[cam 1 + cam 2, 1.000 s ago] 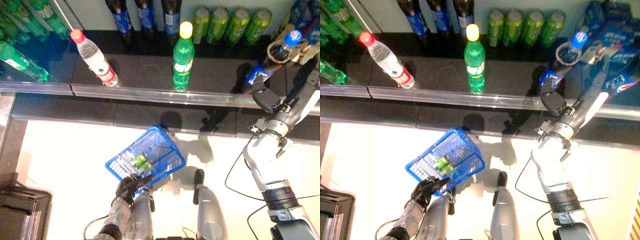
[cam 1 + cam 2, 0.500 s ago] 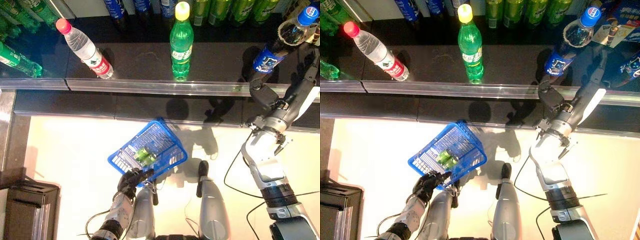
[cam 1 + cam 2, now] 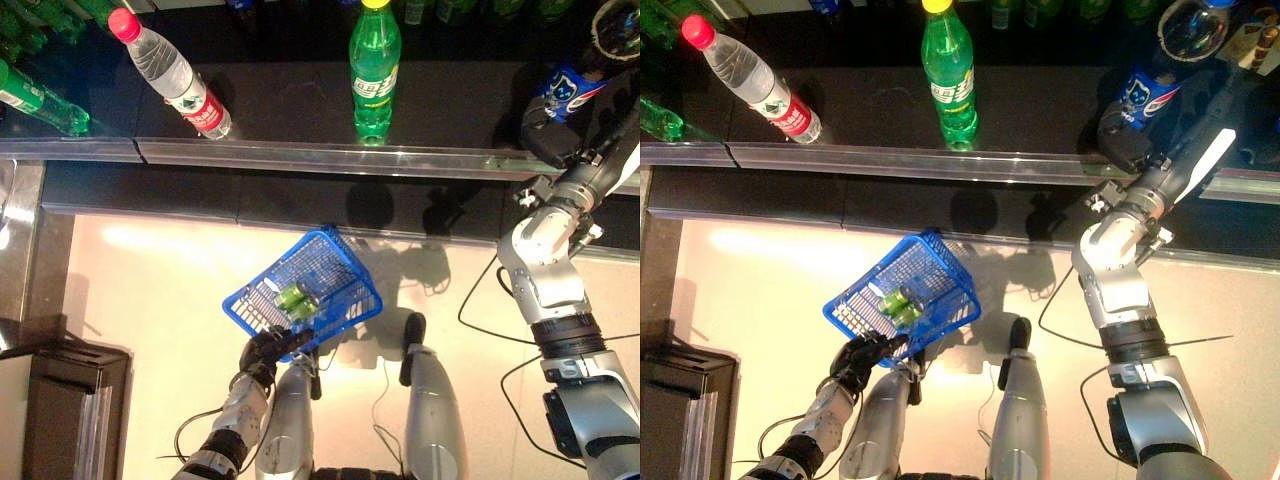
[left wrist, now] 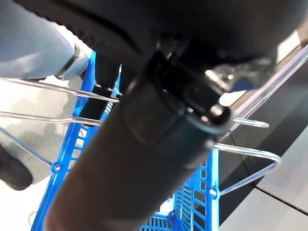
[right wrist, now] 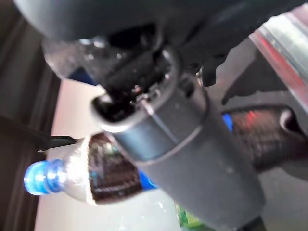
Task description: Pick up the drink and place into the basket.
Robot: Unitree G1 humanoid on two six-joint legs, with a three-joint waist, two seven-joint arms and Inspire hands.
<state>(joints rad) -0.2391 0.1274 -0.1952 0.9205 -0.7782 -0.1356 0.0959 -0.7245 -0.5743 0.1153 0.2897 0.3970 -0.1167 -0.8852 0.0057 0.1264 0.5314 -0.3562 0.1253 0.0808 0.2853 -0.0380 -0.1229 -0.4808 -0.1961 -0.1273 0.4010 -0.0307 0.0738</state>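
A dark cola bottle (image 3: pixel 572 78) with a blue label and blue cap stands at the right of the black shelf. My right hand (image 3: pixel 545 132) is at its base. In the right wrist view the bottle (image 5: pixel 96 175) lies between my thumb and fingers (image 5: pixel 269 139), which stay open around it. My left hand (image 3: pixel 262 352) is shut on the wire handles (image 4: pixel 250 154) of the blue basket (image 3: pixel 350 275), held low in front. Green cans (image 3: pixel 297 297) lie in the basket.
A green bottle with a yellow cap (image 3: pixel 373 70) stands mid-shelf and a water bottle with a red cap (image 3: pixel 170 75) further left. Green bottles (image 3: pixel 40 100) lie at the far left. The shelf has a metal front edge (image 3: pixel 300 157). A black box (image 3: pixel 60 400) sits lower left.
The camera has shifted, so the shelf sits higher in view. My right hand has moved down to the cola bottle's base. The blue basket hangs as before.
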